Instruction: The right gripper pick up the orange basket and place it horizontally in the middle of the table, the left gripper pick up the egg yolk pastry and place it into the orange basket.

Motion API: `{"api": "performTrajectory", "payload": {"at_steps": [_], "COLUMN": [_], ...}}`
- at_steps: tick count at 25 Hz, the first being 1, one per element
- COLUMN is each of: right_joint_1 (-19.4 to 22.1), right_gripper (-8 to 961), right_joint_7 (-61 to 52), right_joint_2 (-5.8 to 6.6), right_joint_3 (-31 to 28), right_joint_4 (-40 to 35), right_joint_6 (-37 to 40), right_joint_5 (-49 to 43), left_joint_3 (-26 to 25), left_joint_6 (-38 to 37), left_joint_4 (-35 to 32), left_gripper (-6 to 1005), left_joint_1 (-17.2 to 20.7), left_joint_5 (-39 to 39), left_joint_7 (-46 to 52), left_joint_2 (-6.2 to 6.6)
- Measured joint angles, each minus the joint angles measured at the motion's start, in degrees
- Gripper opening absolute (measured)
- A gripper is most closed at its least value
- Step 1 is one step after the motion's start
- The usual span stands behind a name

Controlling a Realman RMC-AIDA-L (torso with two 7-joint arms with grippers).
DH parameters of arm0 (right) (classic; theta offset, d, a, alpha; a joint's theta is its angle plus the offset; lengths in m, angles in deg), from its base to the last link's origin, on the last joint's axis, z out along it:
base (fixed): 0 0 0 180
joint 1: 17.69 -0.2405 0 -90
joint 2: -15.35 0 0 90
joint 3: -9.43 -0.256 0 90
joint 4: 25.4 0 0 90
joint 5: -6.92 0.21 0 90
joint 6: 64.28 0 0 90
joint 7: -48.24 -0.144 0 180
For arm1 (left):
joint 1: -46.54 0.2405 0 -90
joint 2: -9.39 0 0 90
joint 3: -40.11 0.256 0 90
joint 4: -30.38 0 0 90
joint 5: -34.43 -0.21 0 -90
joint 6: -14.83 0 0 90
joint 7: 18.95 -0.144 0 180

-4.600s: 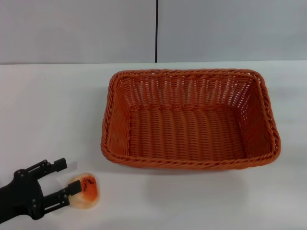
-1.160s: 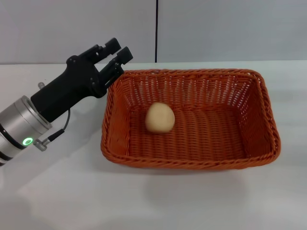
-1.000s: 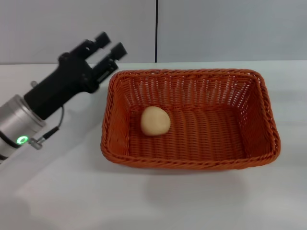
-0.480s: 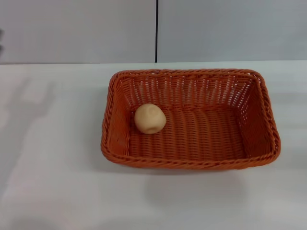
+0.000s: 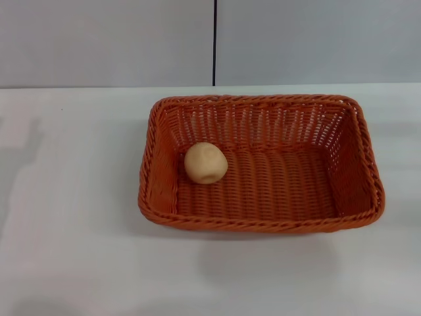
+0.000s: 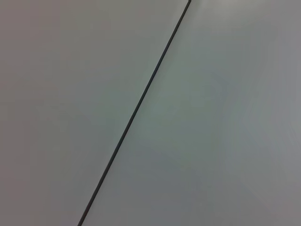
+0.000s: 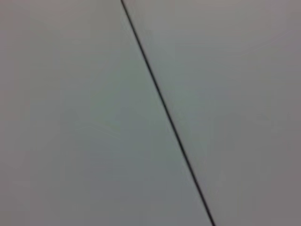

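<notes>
The orange basket (image 5: 358, 164) lies flat with its long side across the white table (image 5: 72, 197), a little right of centre in the head view. Inside it, on the woven floor near the left wall, rests the egg yolk pastry (image 5: 206, 162), a pale beige ball showing no orange patch from here. Neither gripper shows in any view. Both wrist views show only grey wall with a dark seam.
A grey wall with a vertical dark seam (image 5: 214, 43) stands behind the table. A faint shadow (image 5: 16, 158) falls on the table's far left. White tabletop runs all around the basket.
The left arm, which stood by the basket's left rim a second ago, has drawn away out of view. The pastry rolled a little toward the left wall and has come to rest.
</notes>
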Motion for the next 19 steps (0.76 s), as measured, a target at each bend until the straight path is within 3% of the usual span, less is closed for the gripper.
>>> {"api": "performTrajectory", "payload": {"at_steps": [5, 19], "right_joint_1": [-0.49, -1.11], "right_gripper": [511, 511], "right_joint_7": [0.15, 0.32], "right_joint_2": [0.09, 0.23], "right_joint_3": [-3.28, -5.53], "right_joint_4": [-0.04, -0.84], "right_joint_6": [0.17, 0.50], "right_joint_5": [0.02, 0.87], "left_joint_3": [-1.93, -5.56], "left_joint_6": [0.18, 0.52], "left_joint_4": [0.20, 0.25], "left_gripper": [802, 802], "left_joint_1": [-0.43, -0.92], "left_joint_5": [-0.02, -0.02], "left_joint_7": [-0.05, -1.00], "left_joint_2": [0.02, -0.01]}}
